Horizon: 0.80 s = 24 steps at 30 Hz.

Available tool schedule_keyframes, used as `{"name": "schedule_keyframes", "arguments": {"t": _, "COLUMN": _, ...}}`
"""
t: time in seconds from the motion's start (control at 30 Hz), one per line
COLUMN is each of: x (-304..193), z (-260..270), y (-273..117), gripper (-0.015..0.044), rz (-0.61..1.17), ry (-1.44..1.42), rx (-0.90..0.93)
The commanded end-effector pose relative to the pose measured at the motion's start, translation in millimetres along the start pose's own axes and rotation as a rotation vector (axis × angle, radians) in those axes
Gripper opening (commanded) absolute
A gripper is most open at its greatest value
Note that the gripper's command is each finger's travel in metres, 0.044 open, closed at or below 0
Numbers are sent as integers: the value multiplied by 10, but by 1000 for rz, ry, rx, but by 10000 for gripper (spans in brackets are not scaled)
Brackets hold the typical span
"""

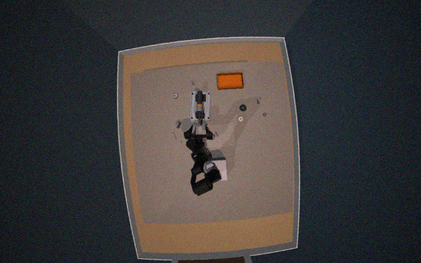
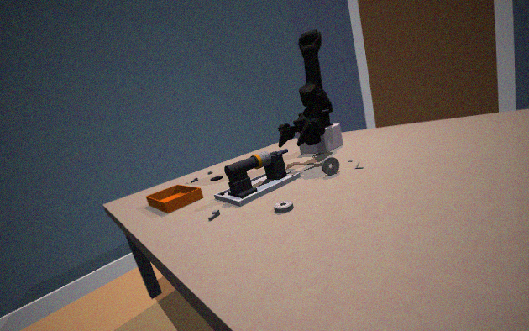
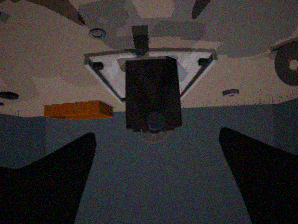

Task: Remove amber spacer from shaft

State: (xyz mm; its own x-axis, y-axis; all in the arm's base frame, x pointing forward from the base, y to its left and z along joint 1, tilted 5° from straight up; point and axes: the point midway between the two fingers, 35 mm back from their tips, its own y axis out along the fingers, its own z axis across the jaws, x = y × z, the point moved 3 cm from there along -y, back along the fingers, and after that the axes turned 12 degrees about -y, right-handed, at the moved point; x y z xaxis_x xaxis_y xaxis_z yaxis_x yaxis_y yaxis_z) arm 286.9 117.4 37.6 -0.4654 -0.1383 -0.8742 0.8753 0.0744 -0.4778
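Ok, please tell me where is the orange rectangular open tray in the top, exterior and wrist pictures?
Top: the orange rectangular open tray is above centre, slightly right.
Exterior: left, below mid-height.
Wrist: left, around mid-height.
Shared landmark: the pale rectangular base plate.

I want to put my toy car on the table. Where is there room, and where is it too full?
There looks to be room between the orange tray and the black disc.

It's crowded around the shaft's tail end, where the gripper hangs open close by.
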Motion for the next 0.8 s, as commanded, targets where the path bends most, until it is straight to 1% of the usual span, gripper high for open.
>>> {"name": "schedule_keyframes", "arguments": {"t": 0.0, "x": -6, "z": 6, "y": 22, "gripper": 440, "rz": 2, "ry": -4, "rx": 5}}
{"name": "schedule_keyframes", "arguments": {"t": 0.77, "x": -17, "z": 19, "y": 387, "gripper": 440, "rz": 5, "ry": -5, "rx": 6}}
